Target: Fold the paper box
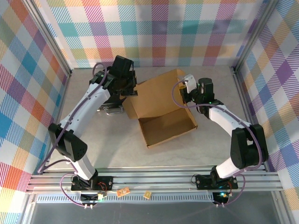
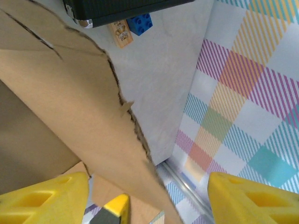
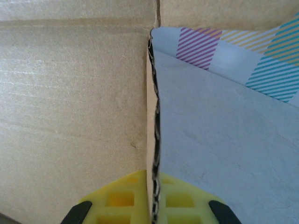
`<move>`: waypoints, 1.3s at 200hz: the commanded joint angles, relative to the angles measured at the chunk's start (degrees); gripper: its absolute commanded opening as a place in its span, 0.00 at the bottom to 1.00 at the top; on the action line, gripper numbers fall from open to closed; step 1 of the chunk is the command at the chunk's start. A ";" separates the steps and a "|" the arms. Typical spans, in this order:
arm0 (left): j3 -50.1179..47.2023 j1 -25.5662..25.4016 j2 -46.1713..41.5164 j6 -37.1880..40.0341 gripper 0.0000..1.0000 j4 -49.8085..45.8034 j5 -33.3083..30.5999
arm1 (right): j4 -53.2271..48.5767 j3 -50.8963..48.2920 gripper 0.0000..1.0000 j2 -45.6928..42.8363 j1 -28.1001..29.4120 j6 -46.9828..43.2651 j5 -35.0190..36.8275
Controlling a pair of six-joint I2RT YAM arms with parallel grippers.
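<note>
The paper box (image 1: 161,105) is plain brown cardboard lying mid-table, its shallow tray toward me and its lid panel lying open toward the back. My left gripper (image 1: 130,88) is at the box's left flap. In the left wrist view that gripper (image 2: 149,201) is open, its yellow fingers (image 2: 42,199) wide apart, and a cardboard flap (image 2: 70,102) passes between them. My right gripper (image 1: 186,89) is at the box's right edge. In the right wrist view it (image 3: 154,205) is shut on the raw corrugated edge (image 3: 153,116) of a box panel.
A black rectangular case (image 1: 110,106) lies left of the box under the left arm, also seen as the case (image 2: 121,7) beside a blue brick (image 2: 141,23) and a small wooden tile (image 2: 120,33). Checked walls and metal frame rails enclose the table. Bare table (image 1: 117,149) lies in front of the box.
</note>
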 commanded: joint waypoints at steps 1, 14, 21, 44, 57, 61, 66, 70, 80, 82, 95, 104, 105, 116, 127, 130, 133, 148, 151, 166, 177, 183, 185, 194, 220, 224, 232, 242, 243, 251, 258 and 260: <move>1.06 0.23 3.58 -6.44 0.68 0.84 0.17 | 2.23 -0.60 0.00 -2.25 0.54 0.88 0.00; 1.08 0.19 4.73 -7.05 0.68 1.69 0.28 | 2.28 -0.81 0.00 -2.42 0.57 0.88 0.15; 1.18 0.19 5.19 -7.23 0.67 2.09 0.47 | 2.37 -0.94 0.00 -2.48 0.61 0.97 0.34; 2.28 0.10 6.33 -7.11 0.59 2.74 1.46 | 2.36 -1.33 0.00 -2.60 0.61 1.00 0.87; 2.54 -0.07 6.40 -6.80 0.52 2.65 1.91 | 2.57 -1.38 0.00 -2.54 0.73 1.14 0.98; 2.42 -0.07 6.40 -6.82 0.48 2.73 2.06 | 2.55 -1.42 0.00 -2.47 0.74 1.22 0.98; 2.28 -0.14 6.40 -6.82 0.43 2.77 2.33 | 2.57 -1.42 0.00 -2.39 0.74 1.44 1.07; 2.11 -0.16 6.35 -6.81 0.39 2.83 2.58 | 2.55 -1.35 0.00 -2.30 0.73 1.61 1.15; 1.61 -0.16 6.18 -6.75 0.28 3.13 2.97 | 2.71 -1.33 0.00 -2.10 0.74 2.14 1.25; 1.51 -0.16 6.10 -6.69 0.26 3.17 3.00 | 2.72 -1.34 0.00 -2.08 0.75 2.25 1.29; 0.65 -0.16 5.55 -6.80 0.10 3.63 2.94 | 2.90 -1.23 0.00 -1.90 0.92 3.23 1.33; -0.05 -0.08 5.11 -6.76 0.00 4.77 2.76 | 2.64 -1.00 0.01 -1.90 1.05 4.17 1.29; -0.14 -0.08 5.09 -6.75 0.00 4.94 2.75 | 2.82 -0.95 0.02 -1.94 1.03 4.33 1.27; -0.76 0.15 4.74 -6.03 0.00 6.82 2.88 | 1.86 -0.45 0.10 -2.36 1.27 6.07 1.28; 0.23 0.52 4.84 -4.36 0.00 5.90 2.72 | 0.13 0.35 0.17 -3.14 1.36 10.46 1.29; 0.68 0.59 4.96 -3.95 0.00 5.31 2.70 | -0.43 0.61 0.20 -3.40 1.31 11.64 1.11; 1.06 0.69 4.99 -3.46 0.00 4.77 2.67 | -1.10 0.86 0.23 -3.61 1.30 12.78 0.81; 1.63 1.06 4.75 -1.81 0.00 3.79 2.72 | -7.15 3.14 0.36 -5.06 1.32 18.64 0.23; 1.55 1.08 4.65 -1.61 0.00 3.80 2.79 | -8.66 3.67 0.38 -5.34 1.29 19.70 0.08; 0.70 1.25 4.17 -0.58 0.00 4.64 3.51 | -14.17 5.15 0.49 -7.77 1.27 25.95 -2.19; 0.17 1.27 3.94 0.39 0.00 5.19 4.09 | -16.82 5.54 0.56 -10.12 1.27 30.49 -4.50; 0.06 1.33 3.97 0.84 0.00 5.24 4.49 | -18.74 6.04 0.61 -11.41 1.27 32.81 -5.19; 0.04 1.33 3.90 1.05 0.00 5.32 4.57 | -19.41 6.22 0.62 -11.79 1.25 33.87 -5.26; 0.03 1.33 4.00 2.14 0.00 5.68 4.76 | -22.94 7.52 0.64 -13.17 1.27 37.62 -5.08; 0.77 1.39 4.06 3.69 0.00 4.71 5.10 | -32.19 13.16 0.74 -15.67 1.05 46.33 -0.75; 0.87 1.36 3.96 3.87 0.00 4.55 5.17 | -34.01 14.36 0.77 -15.78 0.94 47.94 1.11; 0.92 1.29 3.88 4.23 0.00 4.50 5.36 | -37.71 17.14 0.79 -15.53 0.17 51.00 4.21; 0.92 1.09 3.72 4.58 0.00 4.41 5.60 | -42.88 21.24 0.79 -14.03 -2.22 55.61 5.23; 0.92 1.08 3.70 4.59 0.00 4.41 5.63 | -43.41 21.86 0.79 -13.77 -2.49 56.15 5.22; 0.75 0.81 3.58 4.90 0.00 4.56 5.69 | -47.89 25.84 0.79 -11.45 -4.91 60.19 4.08; 0.75 0.56 3.44 5.25 0.00 4.50 5.81 | -51.46 29.37 0.77 -9.11 -6.95 63.28 2.53; 0.76 0.48 3.46 5.34 0.00 4.50 5.89 | -52.66 30.38 0.76 -8.40 -7.50 64.21 2.10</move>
